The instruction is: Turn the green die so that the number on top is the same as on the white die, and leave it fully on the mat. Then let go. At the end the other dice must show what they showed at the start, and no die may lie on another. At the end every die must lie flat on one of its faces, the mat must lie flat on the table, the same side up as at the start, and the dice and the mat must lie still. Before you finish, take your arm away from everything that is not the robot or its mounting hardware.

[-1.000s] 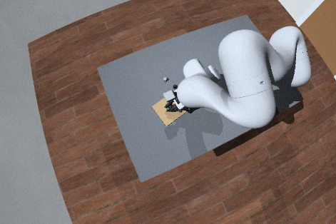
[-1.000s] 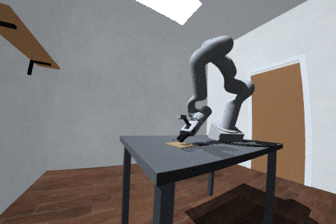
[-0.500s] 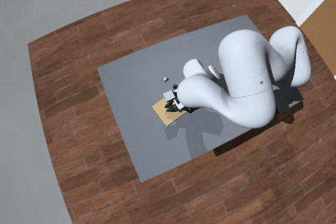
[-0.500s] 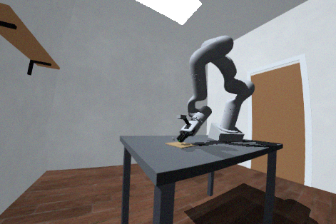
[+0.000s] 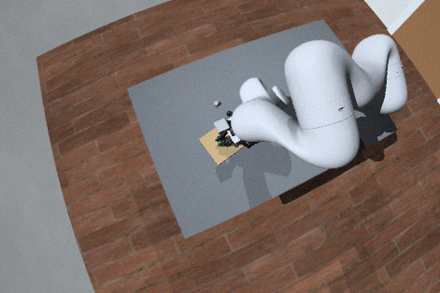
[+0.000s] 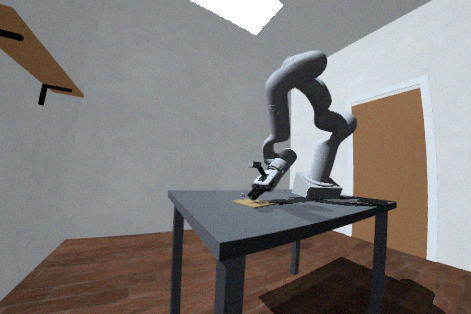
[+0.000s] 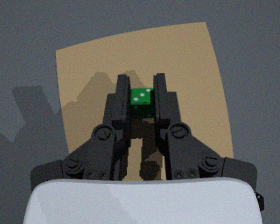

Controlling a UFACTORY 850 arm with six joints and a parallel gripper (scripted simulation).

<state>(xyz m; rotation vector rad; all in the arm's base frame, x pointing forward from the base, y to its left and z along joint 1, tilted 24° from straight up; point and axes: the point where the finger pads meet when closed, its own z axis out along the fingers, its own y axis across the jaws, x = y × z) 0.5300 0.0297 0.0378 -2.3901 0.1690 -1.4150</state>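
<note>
From the top, the hand (image 5: 224,138) sits over the tan mat (image 5: 217,148) on the grey surface (image 5: 181,140), the white die (image 5: 217,104) well apart. From the exterior, the arm (image 6: 284,100) tilts down over the mat. At the wrist, black fingers clamp the green die (image 7: 141,98) above the mat.

No readable text; only die pips

The green die (image 7: 141,98), near the centre of the wrist view, shows white pips on its visible face, too blurred to count surely. The white die (image 5: 217,104), above the middle of the top view, is too small to read any number. No labels, brands or signs can be read in any view.
</note>
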